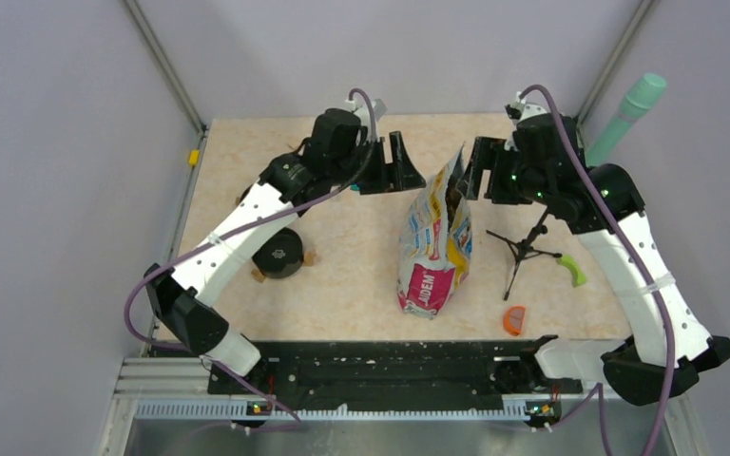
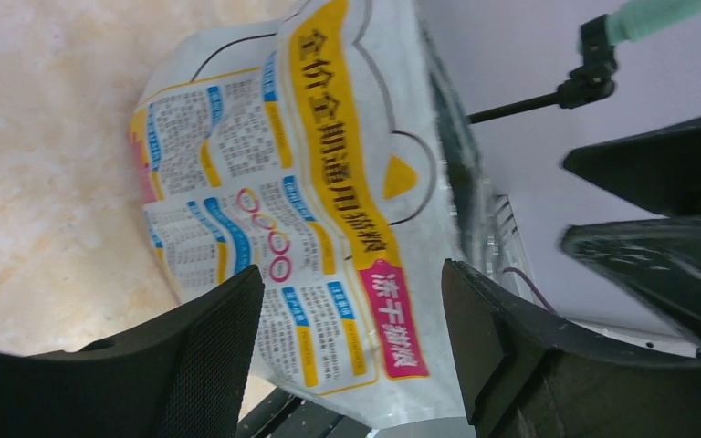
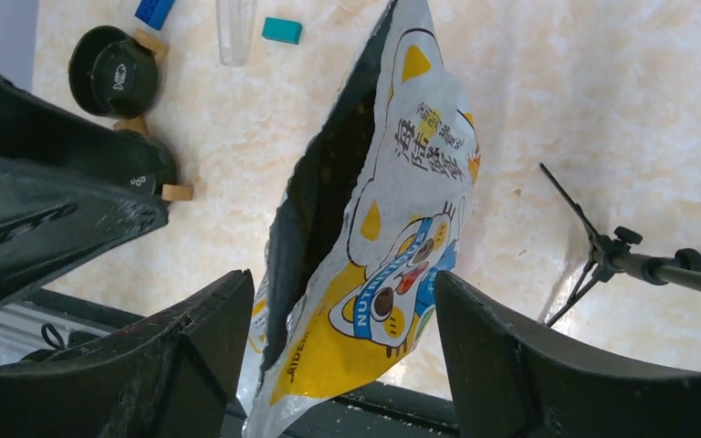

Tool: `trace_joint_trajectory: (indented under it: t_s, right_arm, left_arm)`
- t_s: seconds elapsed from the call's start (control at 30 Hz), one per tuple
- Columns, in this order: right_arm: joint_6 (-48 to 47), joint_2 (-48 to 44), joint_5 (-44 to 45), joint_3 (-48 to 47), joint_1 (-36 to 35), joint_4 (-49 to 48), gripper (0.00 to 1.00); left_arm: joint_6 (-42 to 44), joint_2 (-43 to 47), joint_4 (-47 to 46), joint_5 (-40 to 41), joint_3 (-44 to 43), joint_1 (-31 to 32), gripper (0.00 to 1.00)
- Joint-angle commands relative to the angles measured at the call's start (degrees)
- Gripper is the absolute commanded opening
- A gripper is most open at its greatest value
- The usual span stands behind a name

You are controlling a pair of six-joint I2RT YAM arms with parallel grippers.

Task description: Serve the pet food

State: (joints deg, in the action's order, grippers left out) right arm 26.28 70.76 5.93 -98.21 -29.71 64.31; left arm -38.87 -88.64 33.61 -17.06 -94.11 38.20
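— Two claws, both spread wide, and neither has hold of anything. The left claw (image 1: pixel 396 171) hangs just beside the top of the bag (image 1: pixel 432 252) on one side, and the right claw (image 1: pixel 473 171) is at the other.

— And the pet food (image 1: pixel 452 197)?

— Inside the bag, I'd say; brown bits show in its open mouth. The bag stands on its own in the middle of the table (image 1: pixel 342 285), leaning a little.

— So what could go wrong?

— A push from one finger before the other side is pinched would likely tip it, and the open mouth would spill food over the table. The film looks glossy, so a shallow pinch could slip.

— Anything in the way?

— The small tripod (image 1: pixel 525 245) stands near the bag on the right, and a swinging bag could knock it. The black bowl (image 1: pixel 278 255) lies well apart, under the left arm, so a pour would have to travel, and that arm may block it.
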Motion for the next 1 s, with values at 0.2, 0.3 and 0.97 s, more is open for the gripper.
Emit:
trace_joint_trajectory:
  t_s: [0.2, 0.3, 0.97]
  right_arm:
    - [4.5, -0.5, -1.2, 6.5, 0.3, -5.4, 0.79]
    - [5.3, -1.2, 0.0, 8.2, 0.3, -5.8, 0.71]
    - [4.6, -2.0, 2.0, 11.7, 0.3, -6.3, 0.0]
  left_arm:
    - [2.4, -6.8, 4.3, 7.5, -14.5, 7.6, 0.78]
    - [3.4, -9.8, 7.3, 9.4, -17.8, 9.2, 0.77]
    - [8.2, -15.3, 18.4, 19.8, -26.6, 12.3, 0.0]
